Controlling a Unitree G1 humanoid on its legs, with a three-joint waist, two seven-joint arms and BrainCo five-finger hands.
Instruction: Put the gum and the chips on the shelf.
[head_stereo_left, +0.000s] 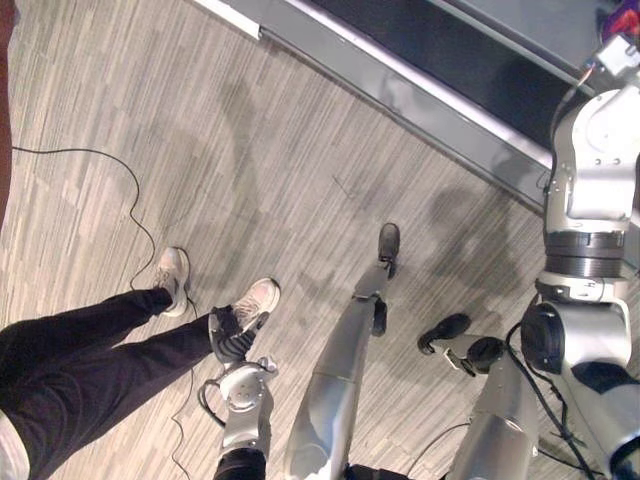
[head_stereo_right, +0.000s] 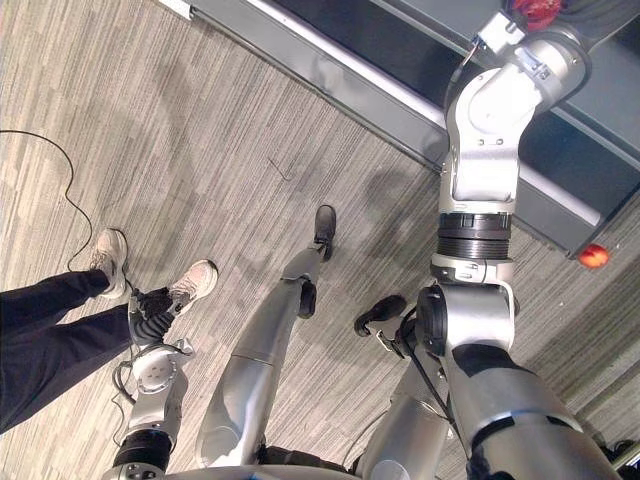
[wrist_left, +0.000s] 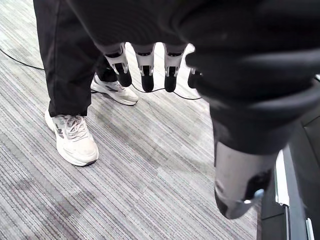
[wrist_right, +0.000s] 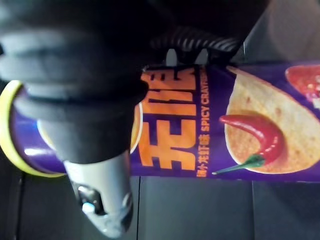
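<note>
One chips can (wrist_right: 225, 135) clamped sideways in the right hand (wrist_right: 97, 197) — arm up at the shelf (head_stereo_right: 330, 70), likely for placing. Left hand (wrist_left: 146, 70) hangs low, fingers straight, empty — probably just idle.

The purple cardboard chips tube with a yellow rim (wrist_right: 240, 125) is clasped in the right hand (wrist_right: 100, 210), raised at the grey metal shelf with dark boards (head_stereo_right: 340, 75), which is set ahead and to the right. A person's pale sneakers (wrist_left: 72, 137) are planted on the grey streaked floor (head_stereo_left: 300, 150) to the left, just beside the lowered left hand (head_stereo_left: 230, 335).
</note>
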